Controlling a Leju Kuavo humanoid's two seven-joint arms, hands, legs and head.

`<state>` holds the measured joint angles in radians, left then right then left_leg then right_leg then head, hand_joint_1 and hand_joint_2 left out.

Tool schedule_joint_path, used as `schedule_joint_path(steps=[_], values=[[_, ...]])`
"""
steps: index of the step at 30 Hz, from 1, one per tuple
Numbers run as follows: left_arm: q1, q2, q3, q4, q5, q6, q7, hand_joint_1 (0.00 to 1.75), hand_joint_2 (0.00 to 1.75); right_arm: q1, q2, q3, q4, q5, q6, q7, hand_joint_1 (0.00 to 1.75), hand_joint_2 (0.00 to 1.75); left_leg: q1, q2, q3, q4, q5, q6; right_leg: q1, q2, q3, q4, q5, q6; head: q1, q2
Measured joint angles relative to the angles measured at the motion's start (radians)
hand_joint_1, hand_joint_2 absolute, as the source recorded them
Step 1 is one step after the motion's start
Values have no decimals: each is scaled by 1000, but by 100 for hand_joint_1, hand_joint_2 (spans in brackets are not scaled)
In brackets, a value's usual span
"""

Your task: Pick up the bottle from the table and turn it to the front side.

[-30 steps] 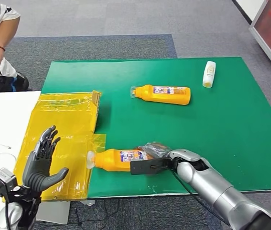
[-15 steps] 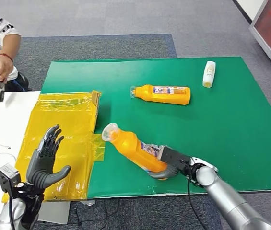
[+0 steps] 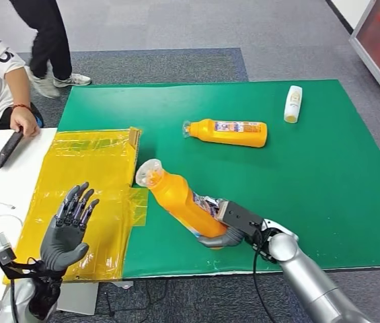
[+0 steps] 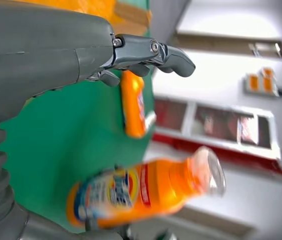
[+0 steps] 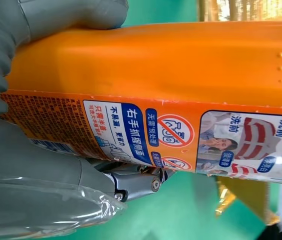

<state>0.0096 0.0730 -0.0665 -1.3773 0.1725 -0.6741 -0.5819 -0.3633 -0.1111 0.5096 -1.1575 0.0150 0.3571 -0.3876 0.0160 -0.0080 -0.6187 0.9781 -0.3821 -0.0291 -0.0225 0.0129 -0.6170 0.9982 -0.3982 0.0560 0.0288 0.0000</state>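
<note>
Orange plastic bottle [image 3: 183, 204] with the clear cap is now up off the green mat [image 3: 329, 175], tilted, its bottom end gripped in the right hand [image 3: 228, 225]. A second ago it lay flat. Next comes passing it to the left hand. The left hand [image 3: 68, 225] waits well apart, fingers spread, holding nothing.

I see my right hand [image 3: 228, 225] gripping the base of a tilted orange plastic bottle [image 3: 180, 200], clear cap raised toward the yellow plastic sheet [image 3: 96, 182], over the green mat [image 3: 329, 168]; left hand [image 3: 68, 225] open, fingers spread.
</note>
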Motion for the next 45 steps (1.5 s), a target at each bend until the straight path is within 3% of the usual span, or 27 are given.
schedule_joint_path(steps=[3, 8, 30, 45], values=[[-25, 22, -25, 35, 15, -65, -28, 0, 175, -16, 18, 11, -3, 11, -6, 0, 175, 175, 0, 0, 0, 0, 0, 0, 0, 0, 0, 0, 0, 0, 0, 0], [-50, 54, -53, 65, 19, -91, -36, 0, 175, -34, 39, 32, -21, 26, -16, 0, 175, 175, 0, 0, 0, 0, 0, 0, 0, 0, 0, 0, 0, 0, 0, 0], [-109, 130, -117, 94, -2, -52, 8, 0, 175, -56, 94, 125, -55, 154, -72, -1, 175, 175, 0, 0, 0, 0, 0, 0, 0, 0, 0, 0, 0, 0, 0, 0], [-250, 157, -237, 120, 27, -37, 32, 0, 175, -117, 134, 222, -24, 167, -89, 6, 175, 175, 0, 0, 0, 0, 1, 0, 0, 0, 0, 0, 0, 0, 0, 0]])
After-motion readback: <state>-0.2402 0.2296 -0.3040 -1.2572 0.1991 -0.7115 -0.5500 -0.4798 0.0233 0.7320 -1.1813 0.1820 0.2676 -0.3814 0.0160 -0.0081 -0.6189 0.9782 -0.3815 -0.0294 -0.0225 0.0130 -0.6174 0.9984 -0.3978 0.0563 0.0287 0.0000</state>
